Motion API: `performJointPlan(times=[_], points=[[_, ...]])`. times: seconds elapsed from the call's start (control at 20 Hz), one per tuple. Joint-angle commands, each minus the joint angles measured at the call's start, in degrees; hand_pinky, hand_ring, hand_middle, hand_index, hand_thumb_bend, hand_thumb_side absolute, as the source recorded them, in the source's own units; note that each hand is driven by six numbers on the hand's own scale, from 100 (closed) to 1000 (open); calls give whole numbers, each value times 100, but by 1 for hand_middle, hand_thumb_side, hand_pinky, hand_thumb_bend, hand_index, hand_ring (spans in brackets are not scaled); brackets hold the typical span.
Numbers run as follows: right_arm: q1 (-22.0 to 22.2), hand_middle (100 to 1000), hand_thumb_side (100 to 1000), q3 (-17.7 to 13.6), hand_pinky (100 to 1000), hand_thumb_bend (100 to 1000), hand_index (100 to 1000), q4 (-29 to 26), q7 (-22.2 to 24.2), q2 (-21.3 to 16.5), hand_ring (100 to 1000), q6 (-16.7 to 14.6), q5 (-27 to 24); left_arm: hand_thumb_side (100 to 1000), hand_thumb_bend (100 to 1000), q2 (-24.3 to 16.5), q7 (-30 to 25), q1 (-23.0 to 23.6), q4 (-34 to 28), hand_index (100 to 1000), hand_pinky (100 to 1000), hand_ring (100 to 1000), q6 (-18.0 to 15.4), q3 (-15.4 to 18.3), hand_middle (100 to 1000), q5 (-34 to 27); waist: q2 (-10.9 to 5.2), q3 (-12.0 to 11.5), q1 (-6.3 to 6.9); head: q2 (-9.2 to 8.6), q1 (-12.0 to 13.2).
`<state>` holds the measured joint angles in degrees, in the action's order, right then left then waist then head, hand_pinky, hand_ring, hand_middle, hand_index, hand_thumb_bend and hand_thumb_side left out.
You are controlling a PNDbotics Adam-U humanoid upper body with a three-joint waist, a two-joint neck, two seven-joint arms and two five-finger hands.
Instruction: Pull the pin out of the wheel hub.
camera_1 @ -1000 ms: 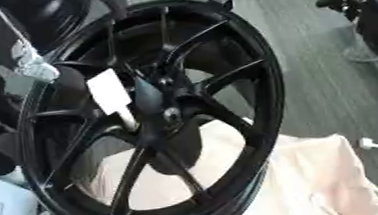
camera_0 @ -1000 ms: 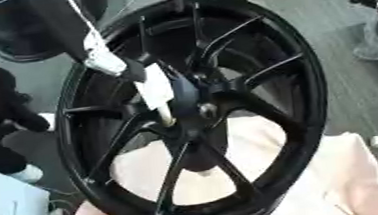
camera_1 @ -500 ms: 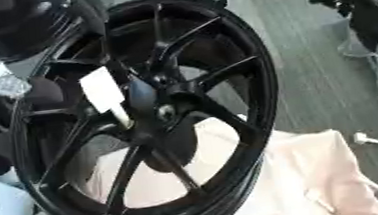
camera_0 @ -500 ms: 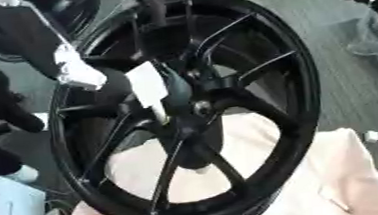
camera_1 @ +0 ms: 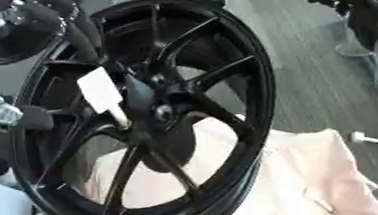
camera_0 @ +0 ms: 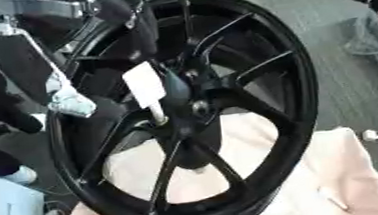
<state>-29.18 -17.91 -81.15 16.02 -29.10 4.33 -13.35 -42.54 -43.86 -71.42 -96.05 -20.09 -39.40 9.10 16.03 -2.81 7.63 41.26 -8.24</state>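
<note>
The pin (camera_0: 149,94) at frame centre looks light and stiff; take its white flat end. The robot hand (camera_0: 68,99) at left: I cannot tell its state.

Besides the right arm at the upper right, all I get of my own machine is the left arm (camera_0: 85,5), coming in at the upper left of the head views. Its shell is bare silver metal. Across it runs a bright silver joint band (camera_0: 37,6), brushed metal with a stepped edge and a small lug at one end. From under that band a thin pale cable (camera_0: 33,53) drops to a crinkled silver-white piece (camera_0: 70,101); I cannot tell what that piece is. Past the band the arm narrows to a black part (camera_0: 136,27) whose outline I cannot make out.
</note>
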Motion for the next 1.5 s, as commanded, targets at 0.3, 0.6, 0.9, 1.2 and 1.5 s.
performJointPlan(times=[0.3, 0.6, 0.9, 1.2, 1.5], points=[[-88, 763, 563, 16, 957, 126, 841, -90, 16, -197, 715, -25, 2, 527, 444, 1, -810, -105, 19, 829, 849, 829, -845, -4, 795, 29, -89, 17, -48, -15, -17], [-95, 763, 564, 24, 957, 124, 841, -88, 23, -192, 714, -32, 6, 519, 444, 66, -810, -85, 143, 822, 845, 830, -941, -111, 805, 162, -79, 25, -55, -32, -16], [-104, 763, 565, 34, 958, 123, 842, -88, 31, -184, 714, -36, 10, 548, 434, 138, -810, -62, 326, 820, 844, 830, -1044, -222, 808, 289, -72, 33, -61, -17, -1], [-107, 763, 565, 38, 958, 123, 842, -87, 36, -178, 714, -36, 13, 549, 434, 185, -810, -57, 455, 820, 844, 830, -1139, -246, 808, 378, -70, 34, -64, -25, -1], [-121, 763, 568, 57, 958, 121, 842, -86, 57, -163, 714, -40, 25, 467, 469, 264, -810, -54, 612, 818, 843, 831, -1180, -244, 806, 531, -59, 44, -70, -49, 10]])
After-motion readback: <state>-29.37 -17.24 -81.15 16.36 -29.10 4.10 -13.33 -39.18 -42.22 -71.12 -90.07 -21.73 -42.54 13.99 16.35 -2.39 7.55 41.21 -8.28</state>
